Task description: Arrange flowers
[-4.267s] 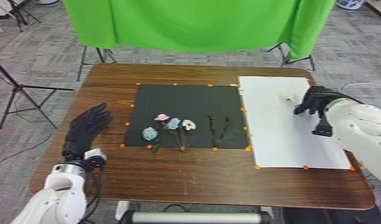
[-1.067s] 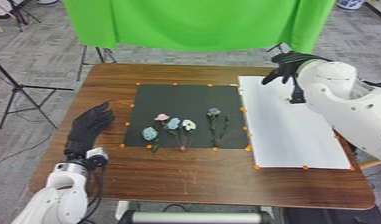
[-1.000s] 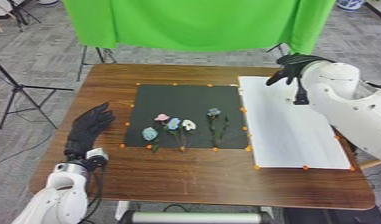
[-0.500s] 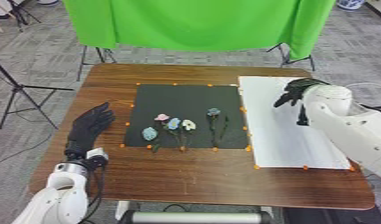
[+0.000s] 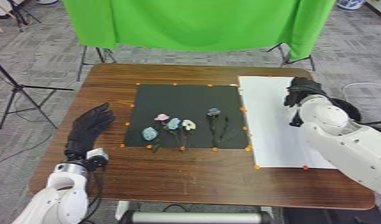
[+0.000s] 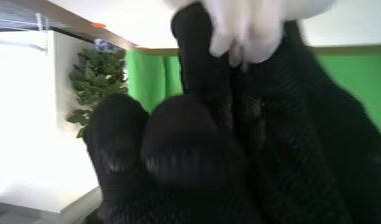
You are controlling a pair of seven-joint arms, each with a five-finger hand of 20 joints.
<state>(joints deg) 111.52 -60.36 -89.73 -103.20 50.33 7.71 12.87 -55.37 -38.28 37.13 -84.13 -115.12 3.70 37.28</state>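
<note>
My right hand (image 5: 304,91) is over the upper right of the white sheet (image 5: 280,145). In the right wrist view, white petals (image 6: 250,27) lie against the fingers of my right hand (image 6: 195,155), which are curled round this white flower. On the black mat (image 5: 173,97) lie a round pale-blue flower (image 5: 150,133), a pink one (image 5: 162,117), a blue one (image 5: 173,123) and a white one (image 5: 188,125). Right of them is a grey-blue flower (image 5: 214,111) on a green stem, beside another green stem (image 5: 225,127). My left hand (image 5: 90,122) hovers with straight fingers left of the mat.
Orange markers (image 5: 243,109) line the edges of mat and sheet on the brown table (image 5: 186,175). Beyond the table hangs a green cloth (image 5: 200,25), and a black tripod (image 5: 20,87) stands at the left. A leafy plant (image 6: 98,80) appears in the right wrist view.
The grey-blue flower has come onto the mat at a stem's upper end. My right hand went to the sheet's far edge, then came back toward the sheet's right side. The left hand kept still.
</note>
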